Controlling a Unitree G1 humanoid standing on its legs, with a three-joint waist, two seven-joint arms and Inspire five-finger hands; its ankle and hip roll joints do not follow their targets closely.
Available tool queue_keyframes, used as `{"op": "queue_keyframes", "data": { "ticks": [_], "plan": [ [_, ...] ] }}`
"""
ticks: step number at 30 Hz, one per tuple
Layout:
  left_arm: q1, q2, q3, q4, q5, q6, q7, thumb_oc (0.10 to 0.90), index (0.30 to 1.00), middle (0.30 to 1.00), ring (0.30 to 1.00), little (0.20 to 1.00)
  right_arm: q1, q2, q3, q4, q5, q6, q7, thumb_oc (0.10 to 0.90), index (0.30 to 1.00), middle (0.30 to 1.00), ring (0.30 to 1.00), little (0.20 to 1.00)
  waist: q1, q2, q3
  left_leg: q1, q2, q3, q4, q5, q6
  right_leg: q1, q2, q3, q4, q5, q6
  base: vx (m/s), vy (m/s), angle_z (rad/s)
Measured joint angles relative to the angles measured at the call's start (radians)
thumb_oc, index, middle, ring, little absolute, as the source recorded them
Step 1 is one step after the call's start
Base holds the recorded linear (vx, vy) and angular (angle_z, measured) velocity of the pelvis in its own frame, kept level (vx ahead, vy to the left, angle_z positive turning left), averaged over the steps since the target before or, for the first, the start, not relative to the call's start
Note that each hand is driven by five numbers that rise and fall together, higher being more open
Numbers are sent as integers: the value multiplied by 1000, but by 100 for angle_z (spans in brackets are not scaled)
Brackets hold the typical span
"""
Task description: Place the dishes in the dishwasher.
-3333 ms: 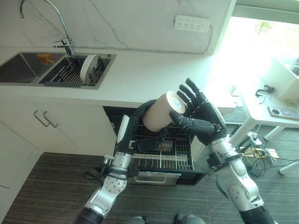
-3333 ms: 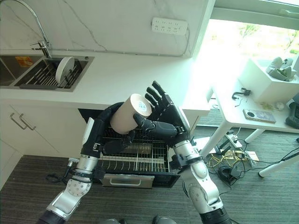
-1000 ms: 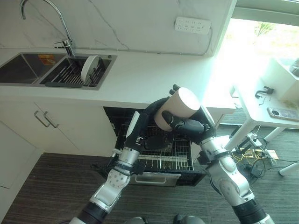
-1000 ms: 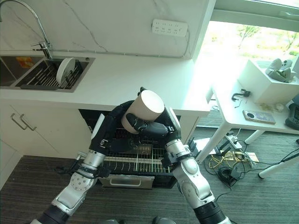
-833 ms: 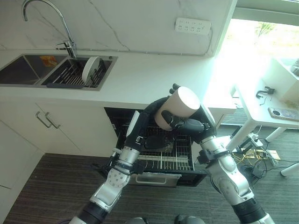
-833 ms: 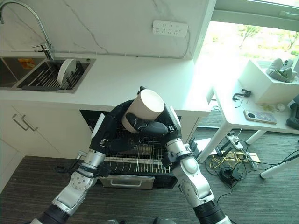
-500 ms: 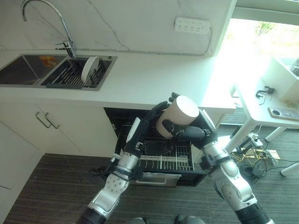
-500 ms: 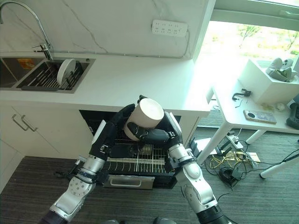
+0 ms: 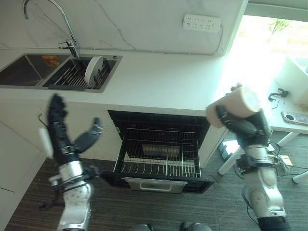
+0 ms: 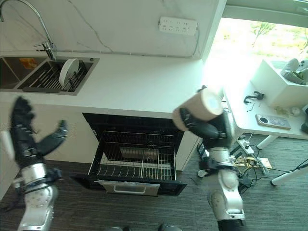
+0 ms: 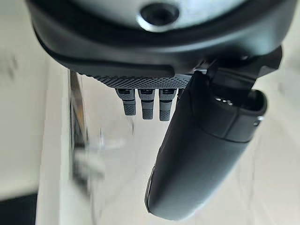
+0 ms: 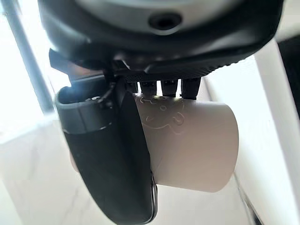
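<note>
A beige cup [image 9: 234, 105] lies on its side in my right hand [image 9: 246, 129], off the right end of the counter and higher than the open dishwasher [image 9: 161, 159]. In the right wrist view the thumb [image 12: 110, 164] and fingers curl round the cup [image 12: 192, 145]. The wire rack [image 10: 134, 163] is pulled out, with a metal dish [image 9: 161, 150] lying at its back. A white plate [image 9: 92, 70] stands on edge in the sink's drainer [image 9: 72, 77]. My left hand [image 9: 61, 132] is raised at the far left before the cabinet doors, fingers spread and holding nothing; its thumb [image 11: 201, 150] is straight.
The white counter [image 9: 163, 84] runs above the dishwasher, with a tap [image 9: 67, 29] over the sink at the left. Cabinet handles [image 9: 42, 120] are close to my left hand. A white side table [image 10: 269, 120] holding a phone stands to the right of the cup.
The left hand has let go of the cup and swung far out to the left, open. The right hand has carried the cup from over the rack to the right.
</note>
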State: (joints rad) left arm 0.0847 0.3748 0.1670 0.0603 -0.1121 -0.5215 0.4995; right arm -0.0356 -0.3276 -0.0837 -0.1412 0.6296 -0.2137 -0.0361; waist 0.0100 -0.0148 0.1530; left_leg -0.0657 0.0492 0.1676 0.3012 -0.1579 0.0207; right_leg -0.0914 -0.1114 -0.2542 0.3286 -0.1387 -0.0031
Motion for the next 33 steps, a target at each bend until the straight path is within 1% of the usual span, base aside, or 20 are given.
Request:
{"op": "queue_keyframes", "data": {
  "ticks": [4,8,11,13,14,15,17,19,20,22,23,27,29,31,33],
  "plan": [
    [10,0,-69,17,34,0,-12,800,900,900,900,900,0,1,72,0,-1,-2,16,400,300,300,300,300,-2,1,0,7,0,0,-1,0,-1,6,0,0,0,-1,1,0,0,0],
    [15,0,-75,40,44,2,-31,800,900,900,900,900,0,1,67,0,0,-2,19,400,300,300,300,300,-3,3,0,11,1,0,-5,2,-4,7,0,0,2,-3,-1,0,0,0],
    [16,10,-87,40,31,60,-191,800,900,900,900,900,1,-1,67,0,0,-2,19,400,300,300,300,300,-3,13,-1,10,1,0,-5,2,-4,6,0,0,2,-3,-1,0,0,0],
    [18,37,-123,40,-4,110,-313,800,900,900,900,900,2,-1,68,0,0,0,22,400,300,300,300,300,-4,18,0,10,1,0,-5,2,-4,5,0,1,2,-3,-1,0,0,0],
    [18,40,-132,39,-5,128,-349,800,900,900,900,900,3,-1,68,0,0,1,23,400,300,300,300,300,-6,19,0,10,1,1,-5,3,-4,5,0,1,2,-3,-1,-30,34,-2],
    [14,42,-148,38,-24,172,-409,800,900,900,900,900,5,-1,68,0,1,1,29,400,300,300,300,300,-8,21,0,10,1,2,-5,3,-4,4,0,2,2,-3,-1,-36,28,-3],
    [1,88,-206,34,-17,260,-483,800,900,900,900,900,11,-13,71,0,1,9,35,400,300,300,300,300,-9,30,0,7,1,4,-5,3,-4,0,0,3,3,-2,-1,-26,13,-3],
    [0,129,-254,31,1,322,-561,800,900,900,900,900,17,-31,73,0,2,23,48,400,300,300,300,300,-9,39,0,3,1,5,-5,3,-4,-5,0,4,3,-2,-1,0,0,0],
    [-2,143,-269,30,3,363,-612,800,900,900,900,900,23,-41,74,0,3,31,49,400,300,300,300,300,-12,43,0,4,1,6,-5,3,-4,-5,0,4,3,-2,-1,0,0,0],
    [-8,214,-314,25,21,410,-665,800,900,900,900,900,28,-57,80,0,3,34,50,400,300,300,300,300,-24,48,0,4,2,6,-7,3,-4,-5,1,4,3,-3,-1,0,0,0],
    [-9,243,-326,25,20,430,-680,800,900,900,900,900,28,-67,85,0,3,35,51,400,300,300,300,300,-32,52,0,5,1,7,-8,3,-4,-5,1,5,3,-3,0,-5,15,-4],
    [-51,241,-330,33,23,507,-707,800,900,900,900,900,29,-73,96,2,4,36,56,400,300,300,300,300,-36,58,1,14,2,18,-12,3,-4,-5,2,17,4,-3,0,7,10,-7],
    [-77,243,-340,41,55,522,-702,800,900,900,900,900,29,-80,109,2,5,36,59,400,300,300,300,300,-38,58,1,14,2,20,-11,3,-4,-5,2,19,4,-2,0,6,5,-2],
    [-118,247,-362,59,89,523,-671,800,900,900,900,900,29,-93,119,2,5,37,61,400,300,300,300,300,-39,57,1,14,2,20,-11,3,-4,-5,2,21,4,-2,1,0,0,0],
    [-148,245,-365,61,94,529,-657,800,900,900,900,900,29,-92,120,3,8,39,61,400,300,300,300,300,-43,57,1,15,2,22,-11,3,-4,-5,4,25,4,-1,2,16,7,-1]
  ]
}}
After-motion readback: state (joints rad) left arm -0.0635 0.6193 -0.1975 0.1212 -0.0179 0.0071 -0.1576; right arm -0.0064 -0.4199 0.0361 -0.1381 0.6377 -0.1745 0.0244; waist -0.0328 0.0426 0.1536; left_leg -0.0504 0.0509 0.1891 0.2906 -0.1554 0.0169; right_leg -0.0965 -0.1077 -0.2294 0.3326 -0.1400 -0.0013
